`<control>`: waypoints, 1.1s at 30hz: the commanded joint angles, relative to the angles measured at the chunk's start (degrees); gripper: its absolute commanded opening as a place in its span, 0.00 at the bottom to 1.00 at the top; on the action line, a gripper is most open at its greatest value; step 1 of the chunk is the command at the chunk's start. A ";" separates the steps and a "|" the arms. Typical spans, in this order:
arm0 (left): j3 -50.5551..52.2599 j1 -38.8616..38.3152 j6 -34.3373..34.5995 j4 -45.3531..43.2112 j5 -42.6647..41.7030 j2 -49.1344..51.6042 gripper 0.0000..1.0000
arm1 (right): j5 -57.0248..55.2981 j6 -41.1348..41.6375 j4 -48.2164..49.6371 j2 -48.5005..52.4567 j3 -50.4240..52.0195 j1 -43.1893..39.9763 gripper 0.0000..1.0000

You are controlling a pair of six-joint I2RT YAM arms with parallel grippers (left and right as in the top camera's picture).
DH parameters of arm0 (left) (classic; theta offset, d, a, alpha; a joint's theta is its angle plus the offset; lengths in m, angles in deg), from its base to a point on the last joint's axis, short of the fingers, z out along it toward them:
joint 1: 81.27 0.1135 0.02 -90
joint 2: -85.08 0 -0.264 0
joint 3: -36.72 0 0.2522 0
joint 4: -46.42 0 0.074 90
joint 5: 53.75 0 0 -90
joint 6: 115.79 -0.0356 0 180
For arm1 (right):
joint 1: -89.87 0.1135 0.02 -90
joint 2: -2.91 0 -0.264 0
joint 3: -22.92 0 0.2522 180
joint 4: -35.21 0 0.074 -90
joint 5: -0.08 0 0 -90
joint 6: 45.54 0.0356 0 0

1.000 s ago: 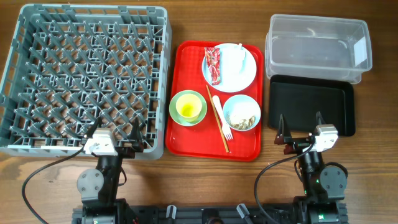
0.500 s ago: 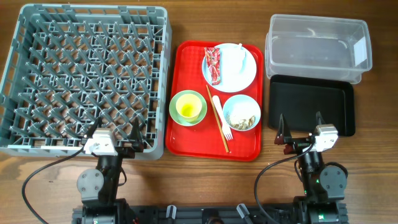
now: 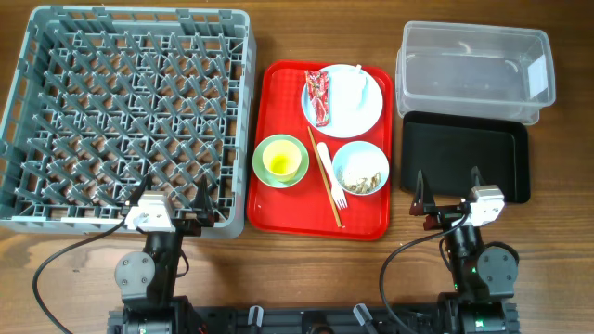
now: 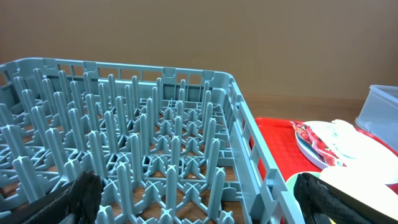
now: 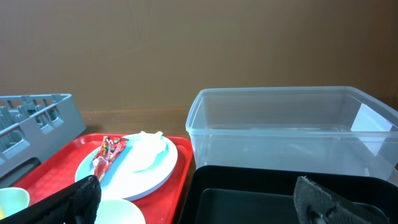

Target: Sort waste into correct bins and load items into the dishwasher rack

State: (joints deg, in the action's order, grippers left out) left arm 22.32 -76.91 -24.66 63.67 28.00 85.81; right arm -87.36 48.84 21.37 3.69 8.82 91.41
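The grey dishwasher rack fills the left. A red tray holds a pale blue plate with a red foil wrapper and white tissue, a yellow-green cup, a bowl of beige food scraps, a white fork and chopsticks. The clear tub and the black tray lie on the right. My left gripper is open and empty over the rack's near edge. My right gripper is open and empty over the black tray's near edge.
In the left wrist view the rack's pegs stand close ahead, the red tray to the right. In the right wrist view the tub stands behind the black tray, the plate to the left.
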 commanded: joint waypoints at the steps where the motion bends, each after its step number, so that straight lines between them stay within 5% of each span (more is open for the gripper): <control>1: 0.33 0.37 -0.72 0.17 -0.90 -0.35 1.00 | 0.90 -0.81 0.13 -0.50 0.04 -0.28 1.00; 26: 0.33 0.37 -0.66 -0.31 -1.14 -0.31 1.00 | 0.90 -0.92 0.39 -0.50 0.04 -0.28 0.99; 33: -8.07 0.37 7.26 7.13 -1.14 2.99 1.00 | 1.62 4.68 -4.79 5.57 -8.22 -0.28 1.00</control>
State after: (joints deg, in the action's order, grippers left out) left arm 20.06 -76.91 -19.81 67.71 27.76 86.36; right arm -87.33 51.97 16.94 5.61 5.85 91.41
